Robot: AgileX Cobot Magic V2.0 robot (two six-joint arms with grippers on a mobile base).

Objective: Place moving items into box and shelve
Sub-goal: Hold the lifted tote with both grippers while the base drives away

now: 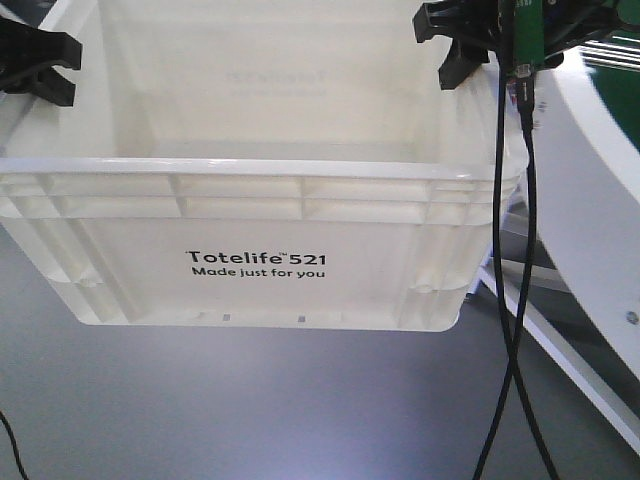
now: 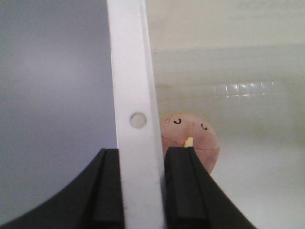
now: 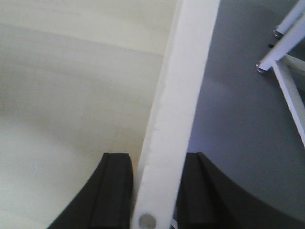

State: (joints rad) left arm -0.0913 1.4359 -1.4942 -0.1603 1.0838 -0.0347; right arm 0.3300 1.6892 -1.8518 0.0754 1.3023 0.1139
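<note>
**Both grippers clamped on the box, one toy inside**

Starting on the left: my left gripper (image 2: pixel 142 160) is clenched on the side rim of the box (image 1: pixel 250 200). In the left wrist view one black finger sits outside the white rim strip and one inside, both pressed against it. A small round hole shows in the rim just above the fingers.

Just past the inner finger, a round toy (image 2: pixel 190 138) lies on the box floor close to that wall. It is pinkish-tan, with a little drawn face and a small yellow beak.

In the middle, the front view shows the box's long wall facing me, "Totelife 521 Made just for you" in black print, ribbed rim on top. The grey floor (image 1: pixel 250 400) shows below its base.

On the right, my right gripper (image 3: pixel 156 160) is clamped on the opposite rim, one finger on each side. Black cables (image 1: pixel 525 250) hang down beside that corner. The legs of a white frame (image 3: pixel 290 81) stand on the floor beyond.
</note>
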